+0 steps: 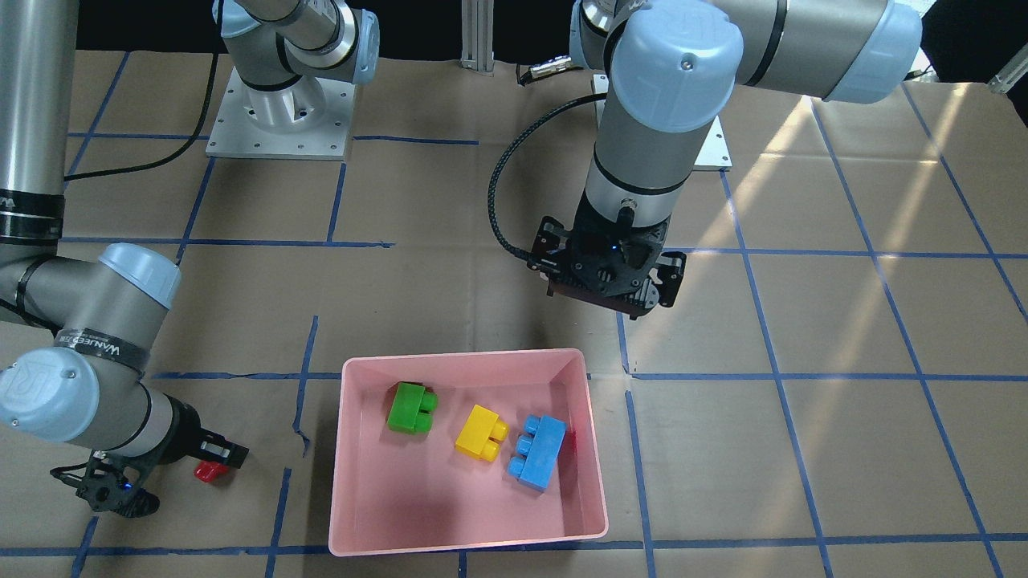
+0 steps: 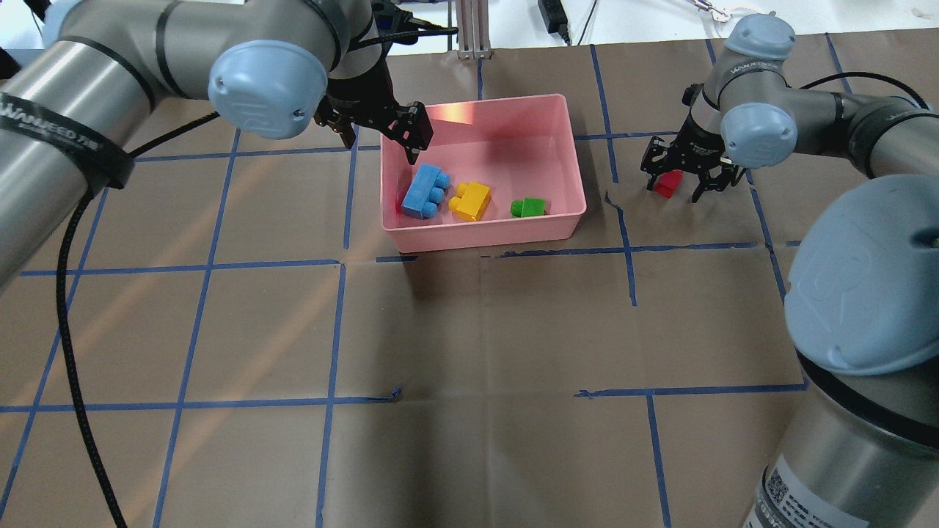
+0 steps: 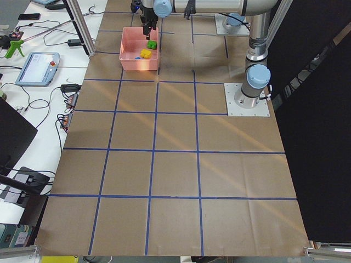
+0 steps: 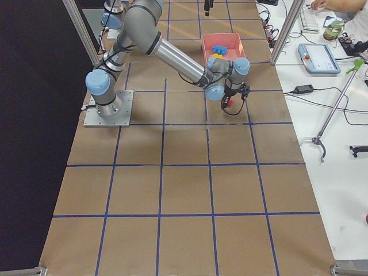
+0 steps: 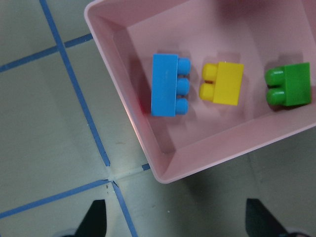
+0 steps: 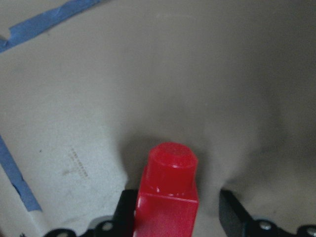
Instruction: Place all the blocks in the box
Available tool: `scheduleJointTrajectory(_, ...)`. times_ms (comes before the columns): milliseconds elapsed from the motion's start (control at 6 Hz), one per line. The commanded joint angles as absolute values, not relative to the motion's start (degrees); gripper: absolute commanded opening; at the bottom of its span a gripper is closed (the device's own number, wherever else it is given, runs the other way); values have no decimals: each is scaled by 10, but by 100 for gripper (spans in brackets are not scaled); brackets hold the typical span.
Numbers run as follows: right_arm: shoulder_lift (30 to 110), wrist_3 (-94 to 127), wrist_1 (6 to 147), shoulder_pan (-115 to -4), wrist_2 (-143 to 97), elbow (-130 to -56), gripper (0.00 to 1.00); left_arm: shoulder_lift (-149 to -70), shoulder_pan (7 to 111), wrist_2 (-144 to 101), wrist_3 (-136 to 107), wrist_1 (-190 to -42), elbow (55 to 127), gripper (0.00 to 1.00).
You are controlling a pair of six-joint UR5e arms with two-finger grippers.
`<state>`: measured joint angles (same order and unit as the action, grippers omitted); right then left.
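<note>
The pink box [image 2: 484, 227] holds the light blue block [image 2: 424, 192], the yellow block [image 2: 471, 200] and the green block [image 2: 528, 207], lying apart in a row. They also show in the left wrist view: blue [image 5: 165, 85], yellow [image 5: 224, 83], green [image 5: 291, 85]. My left gripper [image 2: 409, 147] hangs open and empty above the box's corner next to the blue block. The red block [image 2: 667, 183] sits on the paper outside the box. My right gripper [image 2: 678, 182] is low and open around it. In the right wrist view one finger [image 6: 126, 207] touches the red block [image 6: 170, 197], and the other stands apart.
Brown paper with a blue tape grid covers the table. The two arm base plates [image 1: 281, 120] stand at the robot's side. A black cable [image 1: 506, 209] loops beside the left wrist. A side bench with a tablet [image 4: 319, 57] runs beyond the box.
</note>
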<state>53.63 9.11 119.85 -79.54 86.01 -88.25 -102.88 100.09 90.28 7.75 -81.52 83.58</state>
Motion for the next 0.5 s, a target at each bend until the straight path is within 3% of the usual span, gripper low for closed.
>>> scheduleJointTrajectory(0, 540, 88, 1198, -795, 860, -878, 22, -955, 964, 904, 65, -833, 894, 99)
scheduleJointTrajectory(333, 546, 47, 1187, -797, 860, -842, 17, -892, 949, 905, 41, -853, 912, 99)
